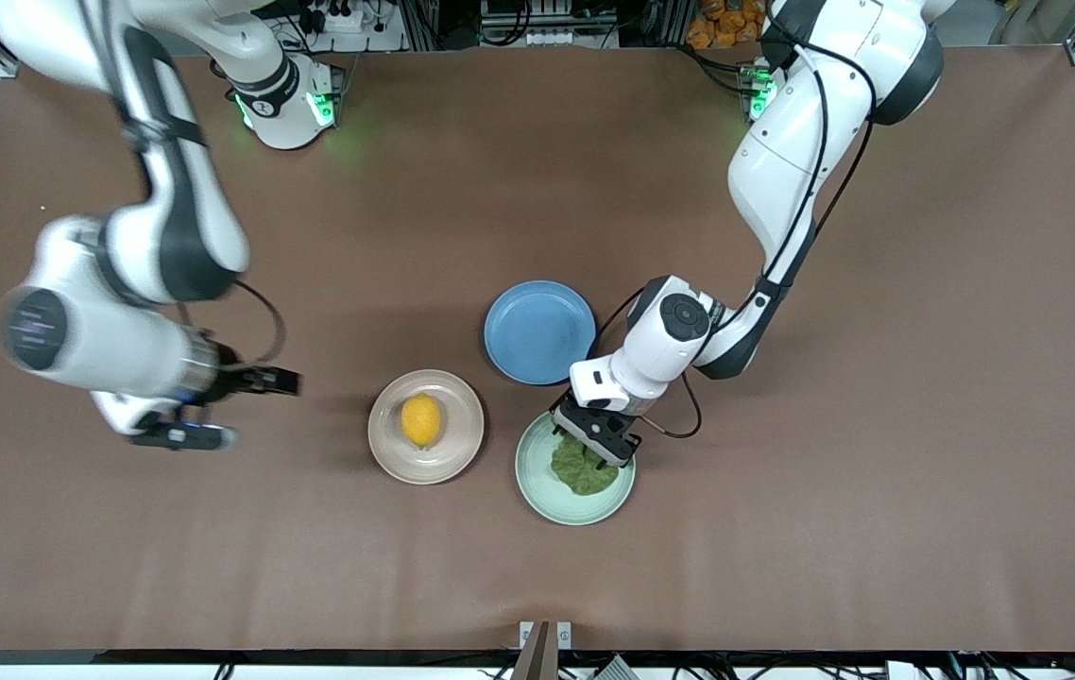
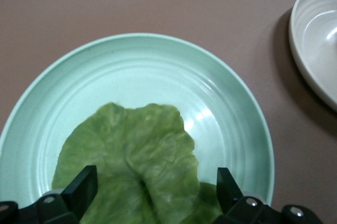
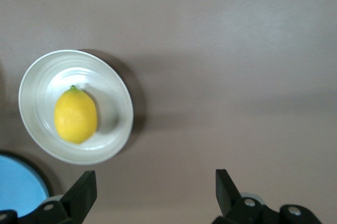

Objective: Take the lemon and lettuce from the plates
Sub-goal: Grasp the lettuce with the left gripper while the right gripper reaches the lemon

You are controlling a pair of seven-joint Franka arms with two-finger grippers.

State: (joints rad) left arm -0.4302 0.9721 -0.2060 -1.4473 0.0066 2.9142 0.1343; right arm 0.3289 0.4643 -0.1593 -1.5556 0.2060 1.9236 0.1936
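Note:
The lemon [image 1: 420,420] lies on the beige-pink plate [image 1: 462,453]; both also show in the right wrist view, the lemon [image 3: 76,115] on the plate [image 3: 113,90]. The lettuce [image 1: 583,467] lies on the mint green plate [image 1: 552,501]. My left gripper [image 1: 598,442] is open, low over the lettuce [image 2: 131,171], with one finger on each side of the leaf on its plate [image 2: 158,66]. My right gripper [image 1: 216,408] is open and empty, up over bare table toward the right arm's end, beside the lemon's plate.
An empty blue plate [image 1: 539,332] sits farther from the front camera than the two other plates, close to the left arm's wrist. The brown table [image 1: 878,472] spreads wide on both ends.

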